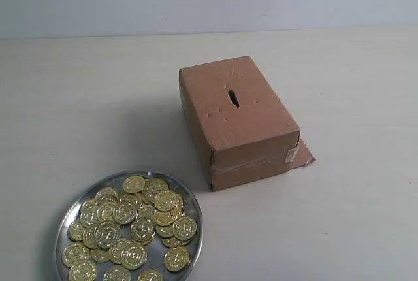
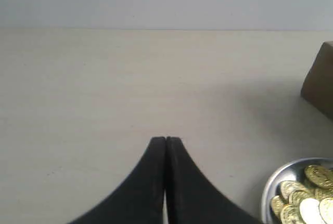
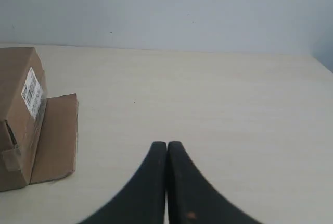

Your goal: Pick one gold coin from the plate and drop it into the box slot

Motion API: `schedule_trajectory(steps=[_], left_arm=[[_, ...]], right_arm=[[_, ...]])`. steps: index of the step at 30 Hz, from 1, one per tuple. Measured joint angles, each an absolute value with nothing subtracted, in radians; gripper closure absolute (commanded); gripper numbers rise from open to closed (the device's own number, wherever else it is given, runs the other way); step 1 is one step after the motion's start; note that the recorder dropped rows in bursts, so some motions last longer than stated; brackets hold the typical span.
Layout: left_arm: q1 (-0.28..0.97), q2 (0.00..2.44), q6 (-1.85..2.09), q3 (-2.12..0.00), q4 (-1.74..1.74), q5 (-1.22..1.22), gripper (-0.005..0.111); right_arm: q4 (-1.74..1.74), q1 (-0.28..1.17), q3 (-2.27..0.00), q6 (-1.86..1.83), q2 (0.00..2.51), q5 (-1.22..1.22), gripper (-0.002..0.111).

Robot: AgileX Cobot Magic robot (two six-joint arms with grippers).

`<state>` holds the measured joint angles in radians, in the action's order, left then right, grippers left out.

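Left tool [image 2: 166,139] and right tool [image 3: 166,144] both closed, fingertips together.

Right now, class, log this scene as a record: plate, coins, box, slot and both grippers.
plate: silver, on the table, apart from the box
coins: gold, heaped on the plate
box: brown cardboard, loose flap at base
slot: dark cut in the box top
left gripper: shut, empty, near plate
right gripper: shut, empty, near flap
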<state>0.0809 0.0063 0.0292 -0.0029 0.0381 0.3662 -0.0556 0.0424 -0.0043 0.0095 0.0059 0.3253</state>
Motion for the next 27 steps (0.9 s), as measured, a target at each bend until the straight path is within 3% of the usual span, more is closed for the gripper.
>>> schedule_trajectory(steps=[3, 6, 11, 15, 22, 27], left_arm=[[0.081, 0.006, 0.073, -0.003, 0.0, 0.353, 0.107], [0.081, 0.006, -0.025, -0.003, 0.173, 0.255, 0.107], [0.081, 0.006, -0.082, -0.003, 0.45, 0.048, 0.107], [0.081, 0.006, -0.086, -0.003, 0.465, 0.032, 0.107], [0.081, 0.006, -0.125, -0.003, 0.497, 0.031, 0.107], [0.117, 0.008, -0.056, -0.103, 0.495, 0.139, 0.107]], right_arm=[[-0.056, 0.042, -0.004, 0.0, 0.006, 0.325, 0.108], [-0.053, 0.042, -0.004, -0.015, 0.006, 0.271, 0.108], [0.264, 0.042, -0.004, 0.088, 0.006, -0.139, 0.108], [0.318, 0.042, -0.004, 0.1, 0.006, -0.225, 0.108], [0.417, 0.042, -0.004, 0.282, 0.006, -0.159, 0.108], [0.417, 0.042, -0.161, 0.24, 0.007, 0.235, 0.108]])
